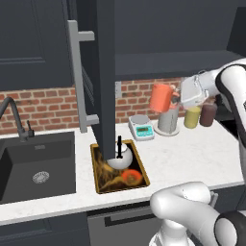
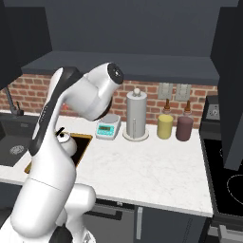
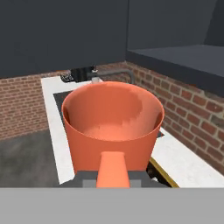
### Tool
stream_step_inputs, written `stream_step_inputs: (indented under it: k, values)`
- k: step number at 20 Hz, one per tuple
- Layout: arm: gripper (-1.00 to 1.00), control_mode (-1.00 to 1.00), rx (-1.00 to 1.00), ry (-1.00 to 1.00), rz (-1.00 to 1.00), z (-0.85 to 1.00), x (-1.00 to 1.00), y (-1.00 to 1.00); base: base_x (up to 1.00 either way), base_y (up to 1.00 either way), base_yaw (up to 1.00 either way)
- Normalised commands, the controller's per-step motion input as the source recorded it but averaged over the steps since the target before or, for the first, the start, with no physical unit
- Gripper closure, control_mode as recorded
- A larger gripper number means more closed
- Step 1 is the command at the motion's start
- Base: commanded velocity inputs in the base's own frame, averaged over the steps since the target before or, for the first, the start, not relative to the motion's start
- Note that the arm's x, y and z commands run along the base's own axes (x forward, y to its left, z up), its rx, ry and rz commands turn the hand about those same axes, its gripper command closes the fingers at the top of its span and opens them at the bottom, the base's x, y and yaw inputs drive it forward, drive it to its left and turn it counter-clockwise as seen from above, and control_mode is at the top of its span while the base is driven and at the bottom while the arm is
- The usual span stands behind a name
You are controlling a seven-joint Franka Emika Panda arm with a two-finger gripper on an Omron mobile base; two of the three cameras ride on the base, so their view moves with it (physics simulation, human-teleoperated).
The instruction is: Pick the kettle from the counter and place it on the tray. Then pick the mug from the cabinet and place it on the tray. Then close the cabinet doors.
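Closest in hand view: mug [image 3: 113, 127], coral-orange, mouth wide open, handle toward camera, clamped by gripper [image 1: 177, 99] at handle side. In left base view mug [image 1: 162, 97] held in air, well above counter [image 1: 192, 149], in front of paper-towel roll [image 1: 168, 120], tilted slightly. Below and left: tray [image 1: 102, 185] flat on counter near front edge, just right of sink [image 1: 33, 166]. Kettle [image 1: 119, 154] upright on tray's back half, black handle up; orange spot nearer front. Further back: scale [image 1: 141, 127], yellow jar [image 1: 192, 117], dark-red jar [image 1: 208, 115] along brick wall [image 1: 43, 108]. Above: cabinet [image 1: 158, 33] w/ door [image 1: 103, 67] swung open, grey bar handle [image 1: 77, 77] facing out. Shelf inside visible, dark.
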Motion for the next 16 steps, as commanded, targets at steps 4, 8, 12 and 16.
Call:
stream_step_inputs:
  k: [4, 8, 12, 16]
  values:
    - [1.0, -1.0, 0.0, -0.02, 0.07, -0.61, 0.0, 0.2, 0.0, 0.0, 0.0]
    - [1.0, -1.0, -0.01, -0.06, 0.02, -0.59, 0.0, 0.24, 0.0, 0.0, 0.0]
    - [1.0, -1.0, -0.04, -0.01, 0.0, -0.51, 0.0, 0.26, 0.0, 0.0, 0.0]
    - [1.0, -1.0, -0.03, 0.0, 0.0, -0.47, -0.01, 0.22, 0.0, 0.0, 0.0]
